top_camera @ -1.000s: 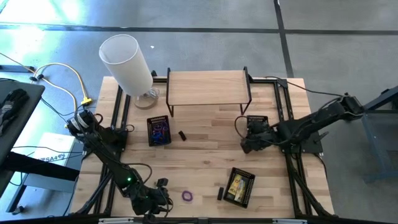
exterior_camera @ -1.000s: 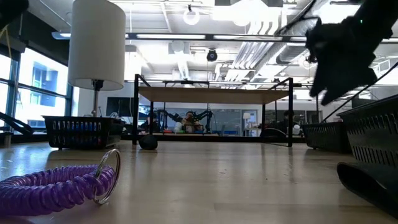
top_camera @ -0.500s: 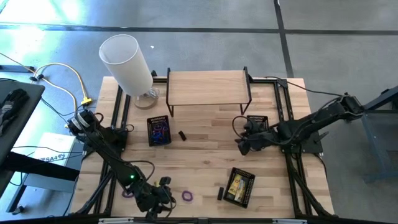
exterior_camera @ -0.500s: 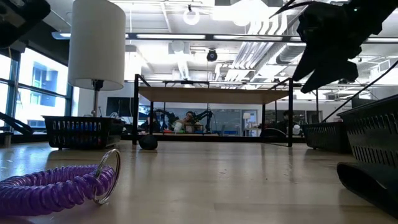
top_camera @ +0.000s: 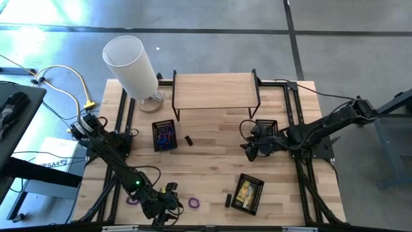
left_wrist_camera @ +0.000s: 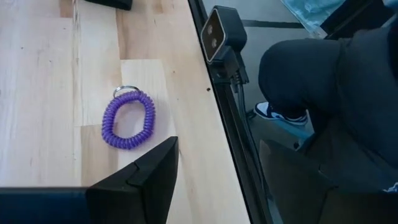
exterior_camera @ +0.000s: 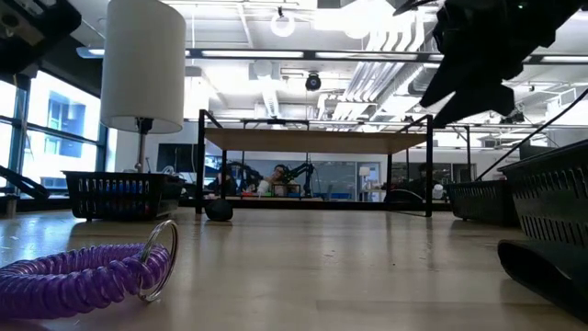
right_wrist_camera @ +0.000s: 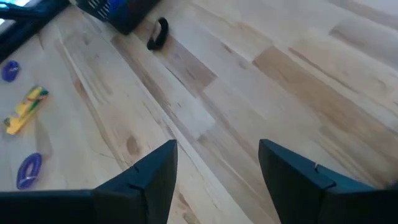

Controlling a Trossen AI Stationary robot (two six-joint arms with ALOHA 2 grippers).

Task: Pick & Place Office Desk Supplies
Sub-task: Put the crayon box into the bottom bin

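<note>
A purple coil band with a metal ring [left_wrist_camera: 129, 119] lies flat on the table near its front edge; it also shows in the high view [top_camera: 194, 203] and the low view [exterior_camera: 87, 276]. My left gripper [left_wrist_camera: 217, 180] is open and empty, just left of the band in the high view [top_camera: 164, 203]. A second purple band [top_camera: 133, 200] lies to that gripper's left. My right gripper [right_wrist_camera: 217, 180] is open and empty above the table's right middle [top_camera: 251, 149]. A small black piece [right_wrist_camera: 158, 32] lies beside a black mesh tray of blue and purple bands [top_camera: 164, 135].
A mesh tray with yellow pieces [top_camera: 248, 193] and a black block [top_camera: 228, 200] sit at the front right. Another mesh tray [top_camera: 267, 124] lies under my right arm. A wooden shelf [top_camera: 215, 90] and a white cylinder [top_camera: 132, 64] stand at the back. A person's legs [left_wrist_camera: 323, 81] show beyond the front edge.
My right gripper has gone a little toward the table's left edge and risen, staying open. My left arm has shifted slightly, and the second purple band to its left has come into view.
</note>
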